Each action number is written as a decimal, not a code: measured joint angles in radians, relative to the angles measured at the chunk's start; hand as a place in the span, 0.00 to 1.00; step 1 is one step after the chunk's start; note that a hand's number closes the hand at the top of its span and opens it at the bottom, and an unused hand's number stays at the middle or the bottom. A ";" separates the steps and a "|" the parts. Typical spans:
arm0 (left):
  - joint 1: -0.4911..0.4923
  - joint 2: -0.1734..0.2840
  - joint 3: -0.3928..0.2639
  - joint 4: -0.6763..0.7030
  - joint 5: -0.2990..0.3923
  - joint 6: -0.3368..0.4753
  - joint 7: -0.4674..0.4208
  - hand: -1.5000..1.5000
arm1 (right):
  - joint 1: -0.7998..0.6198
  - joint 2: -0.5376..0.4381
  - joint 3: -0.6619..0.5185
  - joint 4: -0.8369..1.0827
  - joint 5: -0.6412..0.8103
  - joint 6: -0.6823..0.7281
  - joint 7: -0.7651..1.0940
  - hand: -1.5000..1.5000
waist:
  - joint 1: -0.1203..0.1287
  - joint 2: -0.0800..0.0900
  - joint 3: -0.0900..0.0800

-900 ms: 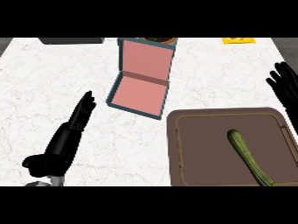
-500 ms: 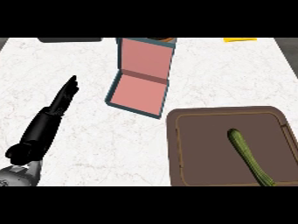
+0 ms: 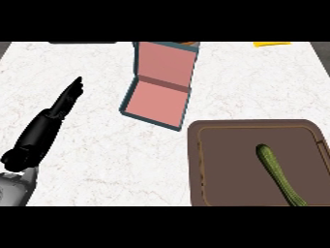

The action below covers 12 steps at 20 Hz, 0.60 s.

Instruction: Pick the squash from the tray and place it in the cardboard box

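Squash (image 3: 280, 176) lying on tray (image 3: 217, 167), lower right of counter (image 3: 96, 140), nothing touching it. Box (image 3: 157, 99) sitting open just above tray, pink inside, w/ lid up. Left hand (image 3: 53, 114) lying at left, fingers straight, holding nothing. Right hand not showing.

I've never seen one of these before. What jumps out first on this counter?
A long green squash lies on a brown tray at the lower right. Above it, near the middle, sits an open box with a pink inside. At the left, a black left hand stretches flat over the white counter.
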 measured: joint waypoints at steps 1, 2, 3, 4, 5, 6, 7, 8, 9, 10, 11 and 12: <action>-0.005 -0.001 -0.002 0.001 -0.004 -0.001 0.003 0.50 | 0.005 -0.006 0.010 -0.002 0.050 -0.022 -0.037 0.00 | 0.002 0.000 0.000; -0.004 0.000 0.001 0.012 -0.005 -0.007 -0.008 0.50 | 0.008 -0.018 0.021 -0.004 0.091 -0.039 -0.064 0.00 | 0.004 -0.001 -0.001; -0.008 0.000 0.005 0.015 -0.006 -0.011 -0.010 0.50 | 0.010 -0.031 0.033 -0.002 0.131 -0.055 -0.087 0.00 | 0.006 -0.001 -0.001; -0.013 -0.003 0.008 0.026 -0.008 -0.012 -0.016 0.50 | 0.021 -0.049 0.043 -0.010 0.170 -0.070 -0.108 0.00 | 0.003 -0.002 -0.002; -0.017 -0.007 0.007 0.035 -0.011 -0.012 -0.018 0.50 | 0.028 -0.074 0.052 -0.021 0.205 -0.081 -0.118 0.00 | 0.001 -0.002 -0.002; -0.021 -0.004 0.013 0.040 -0.008 -0.017 -0.019 0.50 | 0.037 -0.095 0.067 -0.037 0.244 -0.094 -0.126 0.00 | 0.001 -0.003 -0.003; -0.022 -0.005 0.015 0.036 -0.009 -0.017 -0.017 0.50 | 0.049 -0.113 0.083 -0.060 0.279 -0.105 -0.129 0.00 | 0.000 -0.005 -0.003; -0.026 -0.004 0.018 0.037 -0.005 -0.023 -0.015 0.50 | 0.053 -0.134 0.100 -0.083 0.314 -0.112 -0.127 0.00 | 0.000 -0.005 -0.004; -0.025 -0.002 0.023 0.045 -0.003 -0.029 -0.021 0.50 | 0.064 -0.148 0.118 -0.113 0.348 -0.122 -0.125 0.00 | -0.002 -0.006 -0.004; -0.028 0.002 0.030 0.046 0.002 -0.036 -0.019 0.50 | 0.077 -0.164 0.132 -0.136 0.382 -0.130 -0.130 0.00 | -0.003 -0.007 -0.004; -0.029 -0.008 0.022 0.049 -0.008 -0.030 -0.018 0.50 | 0.086 -0.178 0.150 -0.163 0.414 -0.135 -0.128 0.00 | -0.004 -0.008 -0.005; -0.027 -0.009 0.023 0.044 -0.007 -0.032 -0.013 0.50 | 0.098 -0.186 0.167 -0.198 0.441 -0.136 -0.113 0.00 | -0.004 -0.009 -0.005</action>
